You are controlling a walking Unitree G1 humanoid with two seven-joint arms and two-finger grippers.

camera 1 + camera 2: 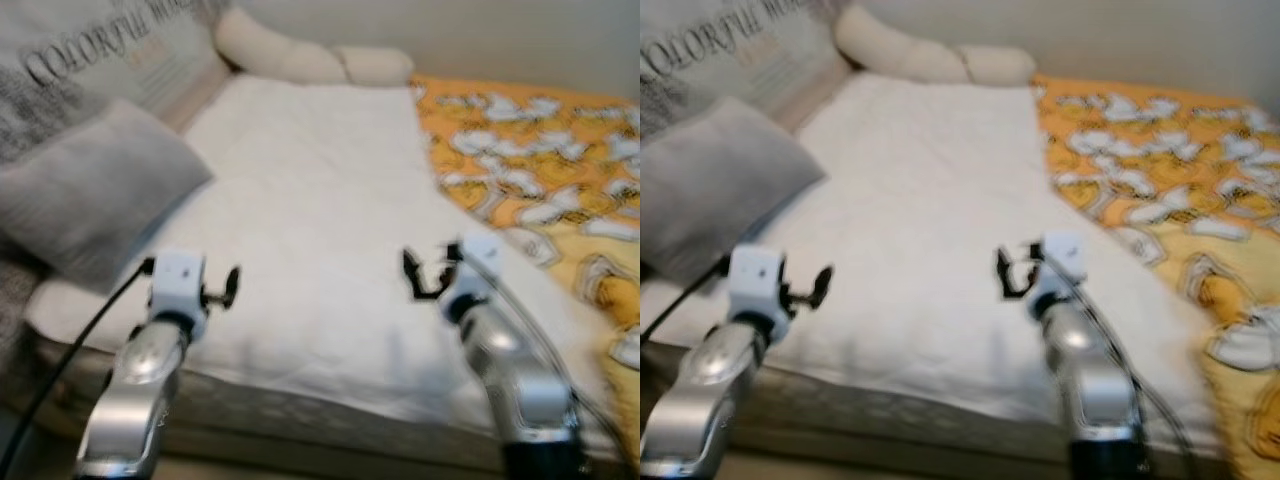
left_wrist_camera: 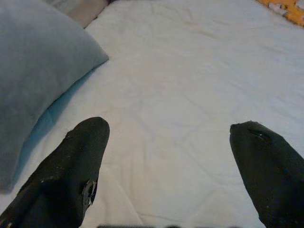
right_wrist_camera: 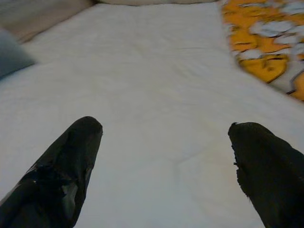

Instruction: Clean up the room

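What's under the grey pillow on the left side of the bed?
The grey pillow lies on the white bedsheet. Whether anything sits beneath it is hidden. Left gripper and right gripper hover open, apart from it.

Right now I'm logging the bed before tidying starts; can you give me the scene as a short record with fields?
surface: white quilted mattress pad covering most of the bed
bedding: orange blanket with white pattern on the robot's right side
pillows: grey plush pillow at left; long cream bolster at the far end
left gripper: open, above the white pad, near the grey pillow
right gripper: open, above the white pad
image quality: head views blurred
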